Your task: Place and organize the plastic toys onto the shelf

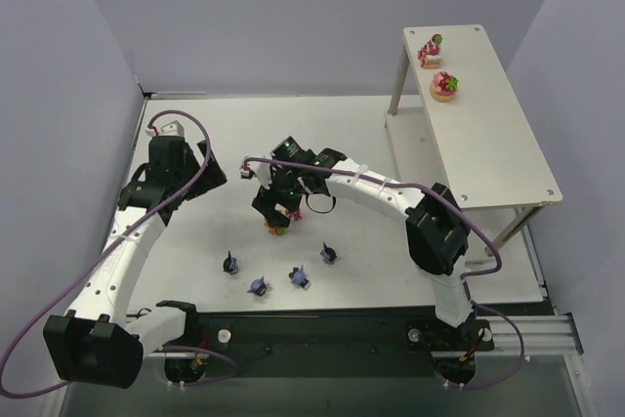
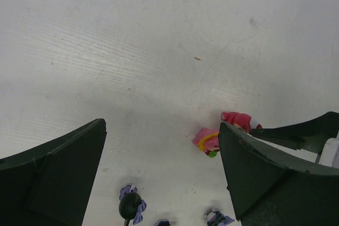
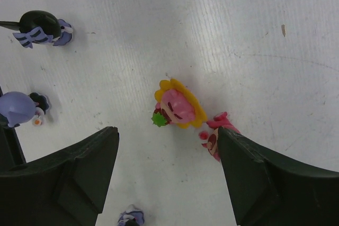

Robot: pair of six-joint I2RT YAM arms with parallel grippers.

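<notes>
We judge the sorting about a quarter done. The shelf (image 1: 508, 134) stands at the far right of the table (image 1: 195, 231) with two bright toys (image 1: 445, 86) at the far end of its top board, while six toys lie on the tabletop well apart from it. The step in hand looks like the pickup of a third bright one. The right arm (image 1: 391, 192) reaches toward the middle of the table. Its right gripper (image 3: 167, 130) hangs over a pair of toys there with the jaws spread wide, holding nothing. In its wrist view the yellow-and-pink toy (image 3: 177, 108) lies on the table below the gap between the fingers (image 3: 69, 173). The red toy (image 3: 216, 137) lies just beside it, close against the finger on the right of that view; whether they touch we cannot tell. The next move, as we see it, calls for lowering around the yellow-and-pink one alone and closing without catching its red neighbour. The left gripper (image 2: 161, 125) is likewise wide open and empty, over bare table. The four dark toys (image 1: 299, 278) sit in a loose row nearer the arm bases.
</notes>
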